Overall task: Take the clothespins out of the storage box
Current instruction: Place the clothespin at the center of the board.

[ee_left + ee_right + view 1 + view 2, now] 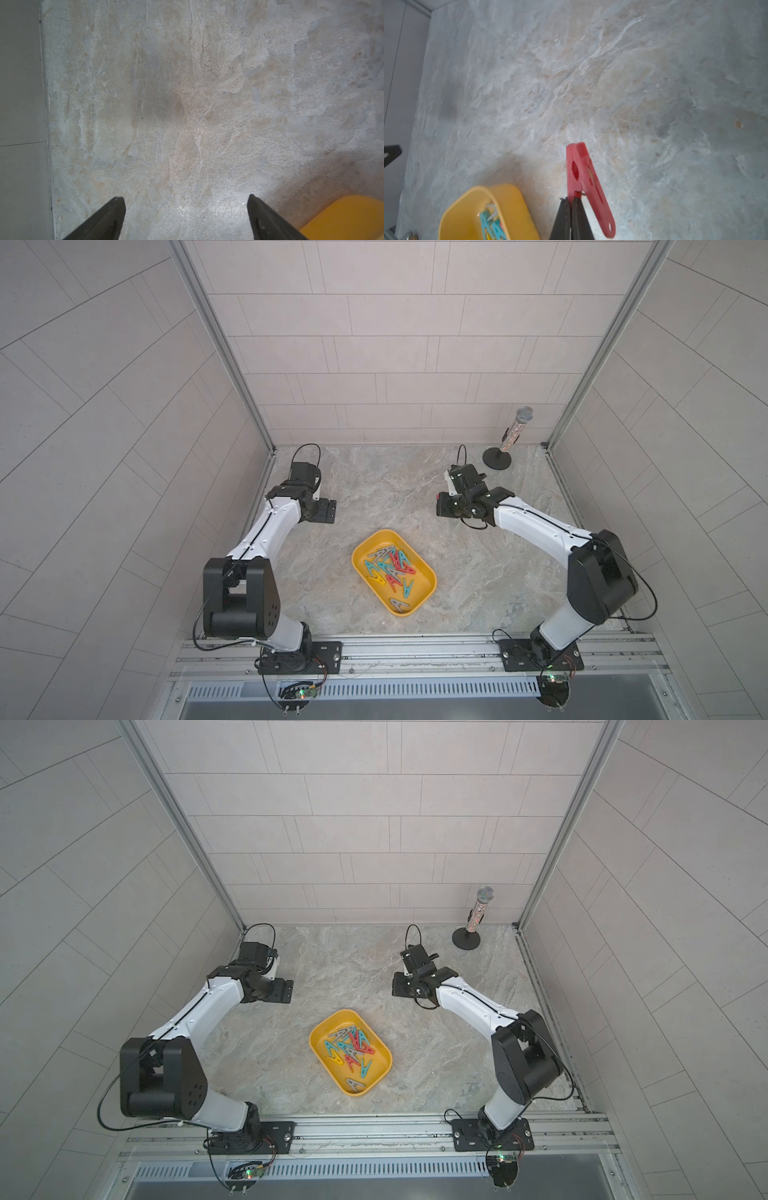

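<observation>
One red clothespin [589, 185] in right gripper [572, 200] (one storage box [512, 207])

Yellow storage box [422, 591] — red clothespin [583, 176]

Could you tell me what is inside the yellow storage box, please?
In the storage box: a tangled pile of red, teal and grey clothespins, a yellow clothespin, a lone grey clothespin apart. Whatever lies beneath the pile is covered.

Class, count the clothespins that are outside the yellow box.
1: a red clothespin pinched in the right gripper, clear of the box. The other clothespins lie in the box; more may be hidden.
</observation>
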### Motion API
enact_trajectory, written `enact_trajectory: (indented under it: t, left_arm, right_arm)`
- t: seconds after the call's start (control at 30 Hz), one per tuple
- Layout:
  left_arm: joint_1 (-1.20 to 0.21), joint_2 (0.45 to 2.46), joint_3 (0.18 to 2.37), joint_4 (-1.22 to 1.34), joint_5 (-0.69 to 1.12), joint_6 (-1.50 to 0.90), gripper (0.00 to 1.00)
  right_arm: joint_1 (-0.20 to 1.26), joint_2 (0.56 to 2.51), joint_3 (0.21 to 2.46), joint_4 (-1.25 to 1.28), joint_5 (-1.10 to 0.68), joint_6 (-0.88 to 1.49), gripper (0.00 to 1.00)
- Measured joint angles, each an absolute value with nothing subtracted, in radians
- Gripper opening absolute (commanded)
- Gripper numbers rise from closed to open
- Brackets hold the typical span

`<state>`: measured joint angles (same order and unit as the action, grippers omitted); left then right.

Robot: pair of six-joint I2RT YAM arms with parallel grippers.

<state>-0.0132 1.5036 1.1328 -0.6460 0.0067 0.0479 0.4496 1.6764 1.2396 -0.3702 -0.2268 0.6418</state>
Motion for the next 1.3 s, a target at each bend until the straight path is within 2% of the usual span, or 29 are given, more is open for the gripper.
enact_trajectory:
  t: [0.43, 1.07, 1.3]
  left_arm:
    - [-0.013, 1.498, 1.133, -0.641, -0.002, 0.048, 1.0]
    - [-0.013, 1.497, 1.133, -0.64, -0.002, 0.048, 1.0]
    - [-0.013, 1.497, 1.133, -0.641, -0.002, 0.048, 1.0]
  right_arm:
    - [0.371, 2.016, 1.468, -0.366, -0.286, 0.73, 0.0]
    - [0.294, 2.205, 1.658, -0.371, -0.315, 0.734, 0.0]
    - [0.287, 2.238, 1.702, -0.394, -0.315, 0.718, 0.12]
